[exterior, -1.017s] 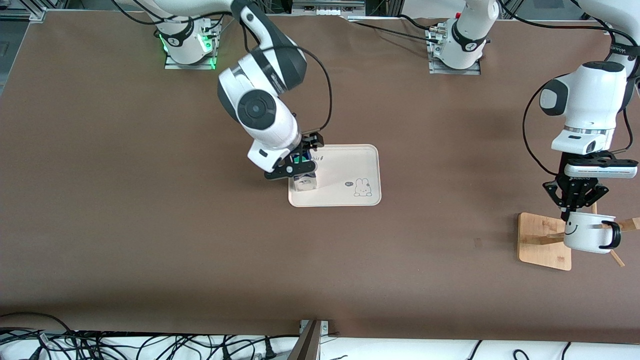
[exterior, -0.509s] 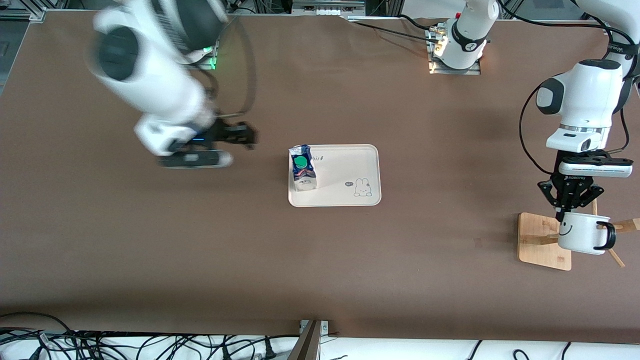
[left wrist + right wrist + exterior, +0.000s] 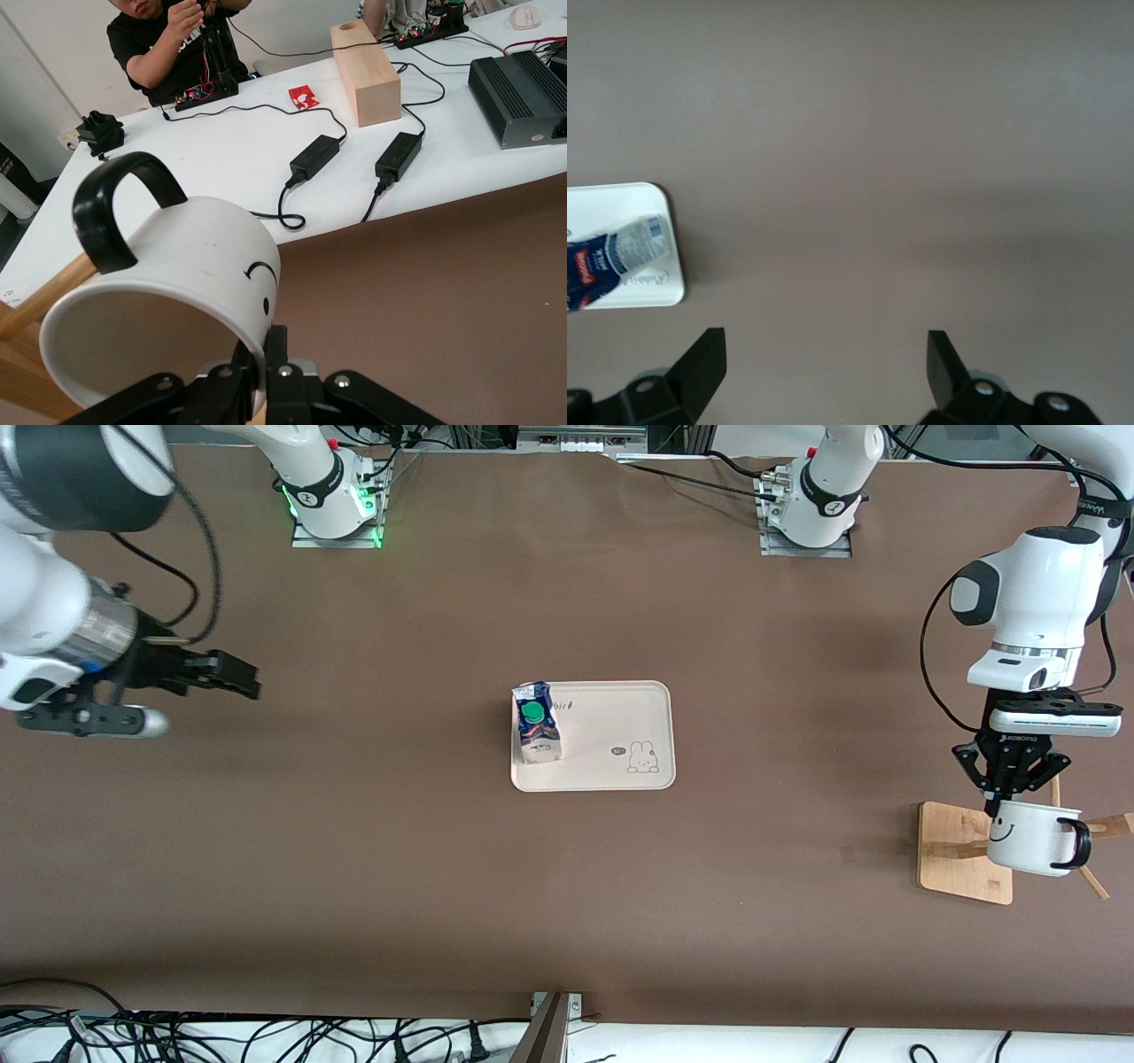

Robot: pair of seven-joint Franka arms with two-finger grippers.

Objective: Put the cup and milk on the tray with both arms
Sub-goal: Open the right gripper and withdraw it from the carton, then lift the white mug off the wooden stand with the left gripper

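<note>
The milk carton (image 3: 537, 724) stands on the cream tray (image 3: 620, 735) at the edge toward the right arm's end; both also show in the right wrist view, the milk (image 3: 616, 257) on the tray (image 3: 620, 199). My right gripper (image 3: 239, 679) is open and empty, up over bare table toward the right arm's end, its fingertips (image 3: 704, 354) wide apart. My left gripper (image 3: 1005, 802) is shut on the rim of the white smiley cup (image 3: 1032, 838), which hangs on a peg of the wooden stand. In the left wrist view the cup (image 3: 168, 292) fills the lower left of the frame, its wall pinched between the fingers (image 3: 277, 354).
The bamboo stand base (image 3: 961, 850) with its pegs sits at the left arm's end of the table, near the edge. Cables lie along the front edge (image 3: 266, 1036). A side table with power bricks (image 3: 399, 155) and a wooden block shows in the left wrist view.
My right gripper let go of the milk on the tray and swung away fast toward the right arm's end. My left gripper with the cup shifted slightly.
</note>
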